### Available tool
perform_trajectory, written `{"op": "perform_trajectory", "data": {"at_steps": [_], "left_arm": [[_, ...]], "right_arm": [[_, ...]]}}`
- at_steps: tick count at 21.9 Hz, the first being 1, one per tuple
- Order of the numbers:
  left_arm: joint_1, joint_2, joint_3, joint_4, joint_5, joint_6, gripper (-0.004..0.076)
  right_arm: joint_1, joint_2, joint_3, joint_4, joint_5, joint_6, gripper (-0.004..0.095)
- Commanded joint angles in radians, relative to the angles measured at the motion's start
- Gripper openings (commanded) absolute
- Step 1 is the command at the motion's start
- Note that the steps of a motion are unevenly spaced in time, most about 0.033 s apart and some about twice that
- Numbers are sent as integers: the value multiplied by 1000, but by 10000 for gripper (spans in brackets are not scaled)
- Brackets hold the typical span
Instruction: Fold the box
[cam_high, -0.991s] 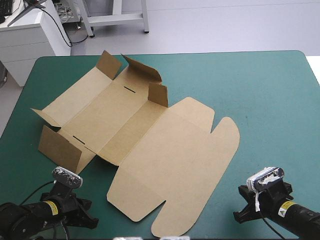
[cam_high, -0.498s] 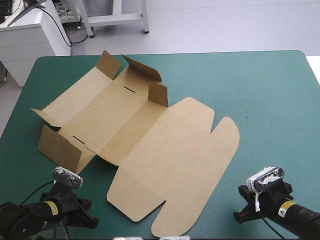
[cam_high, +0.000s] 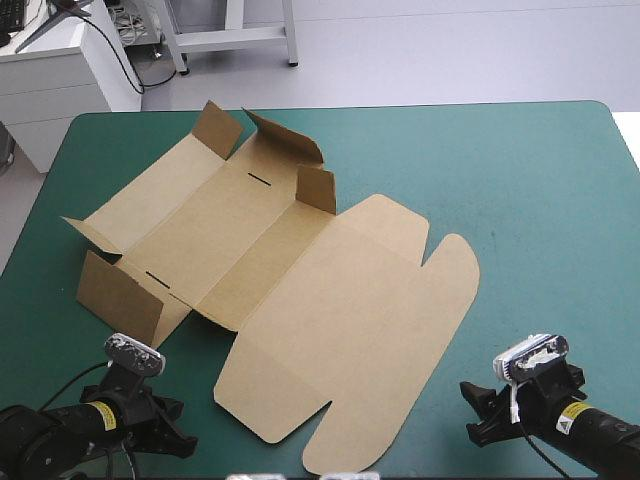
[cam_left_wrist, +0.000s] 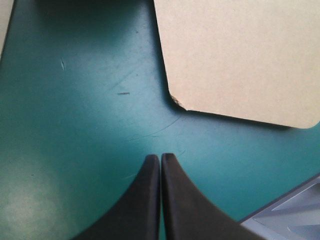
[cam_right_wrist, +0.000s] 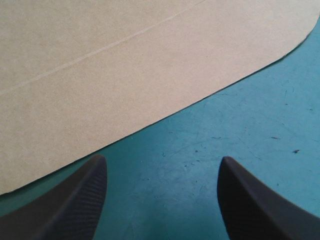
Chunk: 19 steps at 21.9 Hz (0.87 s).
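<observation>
The box (cam_high: 340, 290) is plain brown, the cover (cam_high: 530, 180) teal-green, the fingers (cam_right_wrist: 75, 205) black.

Teal-green table cover (cam_high: 520, 180), rounded corners, fine scratches (cam_left_wrist: 123, 93) and dark specks marking its surface

Bright, even overhead light on cover (cam_high: 520, 180), soft short shadows at raised flaps of box (cam_high: 340, 300), left wrist view: dark shadow band under box edge, cover dim far ahead, pale sheen beside left gripper (cam_left_wrist: 160, 159), right wrist view: thin shadow line along box edge
</observation>
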Motion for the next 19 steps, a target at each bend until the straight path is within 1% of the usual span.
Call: {"op": "perform_trajectory", "data": {"at_steps": [1,5,9,12,16,19], "left_arm": [[0,1,-29,-17,-36,0,-8],[0,1,-29,-17,-36,0,-8],[0,1,-29,-17,-36,0,-8],[0,1,-29,-17,-36,0,-8],[0,1,-29,-19,-36,0,-8],[0,1,-29,-30,-36,0,-8]], "right_arm": [[2,8,-26,3,-54,-6,631],[2,8,-37,-2,-38,-6,631],[2,30,-113,-22,59,-6,631],[2,116,-249,-15,122,-6,631],[2,285,-457,-15,164,-6,631],[2,383,-564,-15,192,-6,631]]}}
